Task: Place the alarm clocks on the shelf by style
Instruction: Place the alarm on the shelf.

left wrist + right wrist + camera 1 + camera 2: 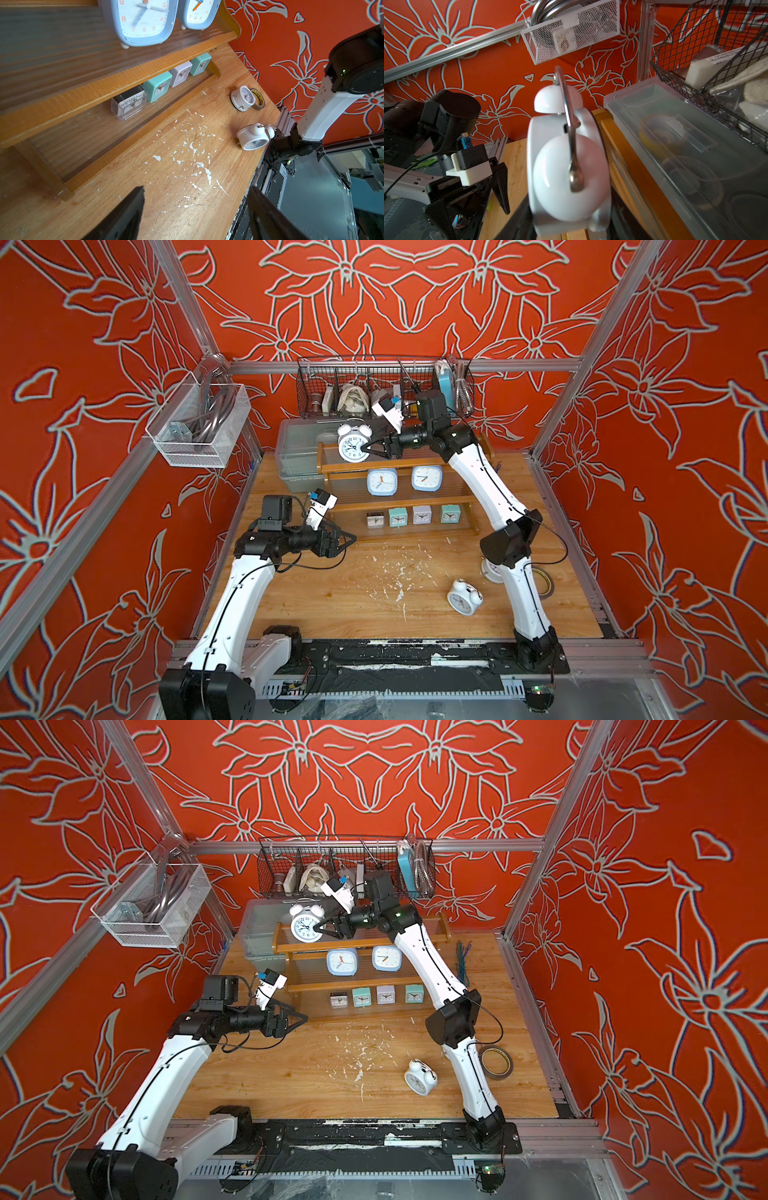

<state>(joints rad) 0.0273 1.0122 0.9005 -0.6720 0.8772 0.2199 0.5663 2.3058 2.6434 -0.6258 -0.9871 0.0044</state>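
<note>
With my right gripper (369, 446) clamped on the white twin-bell clock (350, 444), I should seat it upright atop the shelf (332, 467) before releasing.

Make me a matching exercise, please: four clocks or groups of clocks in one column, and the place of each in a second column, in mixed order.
Column one
1. pale-blue clocks
2. tiny square clocks
3. upright twin-bell clock
4. lying twin-bell clock

Column two
a. on the table
b. at the top tier of the shelf
c. bottom tier
d. middle tier

Pairs: 1-d, 2-c, 3-b, 4-a
</note>
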